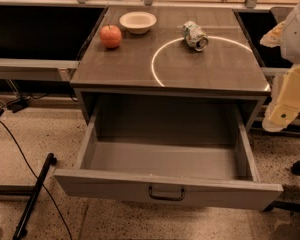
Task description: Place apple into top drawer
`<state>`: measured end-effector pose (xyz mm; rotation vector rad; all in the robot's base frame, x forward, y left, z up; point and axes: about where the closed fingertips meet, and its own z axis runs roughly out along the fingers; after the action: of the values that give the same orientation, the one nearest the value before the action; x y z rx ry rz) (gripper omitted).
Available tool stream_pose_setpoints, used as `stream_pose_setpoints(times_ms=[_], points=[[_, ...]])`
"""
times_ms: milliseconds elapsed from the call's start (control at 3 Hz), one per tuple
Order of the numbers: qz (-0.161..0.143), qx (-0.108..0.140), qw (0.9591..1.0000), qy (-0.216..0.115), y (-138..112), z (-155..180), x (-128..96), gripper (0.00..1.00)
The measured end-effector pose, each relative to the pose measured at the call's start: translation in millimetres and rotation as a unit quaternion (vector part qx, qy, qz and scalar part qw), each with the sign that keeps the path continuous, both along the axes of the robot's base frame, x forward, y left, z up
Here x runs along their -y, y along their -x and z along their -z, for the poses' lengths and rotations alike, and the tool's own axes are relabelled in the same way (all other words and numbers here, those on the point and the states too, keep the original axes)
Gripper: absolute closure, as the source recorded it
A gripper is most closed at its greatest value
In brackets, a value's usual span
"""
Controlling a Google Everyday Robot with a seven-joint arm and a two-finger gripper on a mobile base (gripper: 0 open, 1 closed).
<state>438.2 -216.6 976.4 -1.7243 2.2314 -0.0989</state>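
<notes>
The apple (110,36) sits at the far-left corner of the tabletop (205,69), just beside a white bowl (138,22). The top drawer (160,160) stands pulled open on the near side. The tool (286,104) hangs off the right edge, well apart, with the apple far-left of it. The tool is spread open.

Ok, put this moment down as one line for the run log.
round red-orange apple: on cabinet top, beside white bowl | wide grey top drawer: open, empty | gripper: at picture's right edge, apart from apple
</notes>
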Motion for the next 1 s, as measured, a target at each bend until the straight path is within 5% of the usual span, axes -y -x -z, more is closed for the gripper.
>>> stream_pose_setpoints(times_ms=[333, 667, 1000], points=[[0.0, 0.001, 1.0, 0.0, -1, 0, 0, 0.0], [-0.017, 0.012, 0.9998, -0.009, -33, 0, -10, 0.0], [-0.059, 0.03, 0.997, -0.041, -104, 1, -44, 0.0]])
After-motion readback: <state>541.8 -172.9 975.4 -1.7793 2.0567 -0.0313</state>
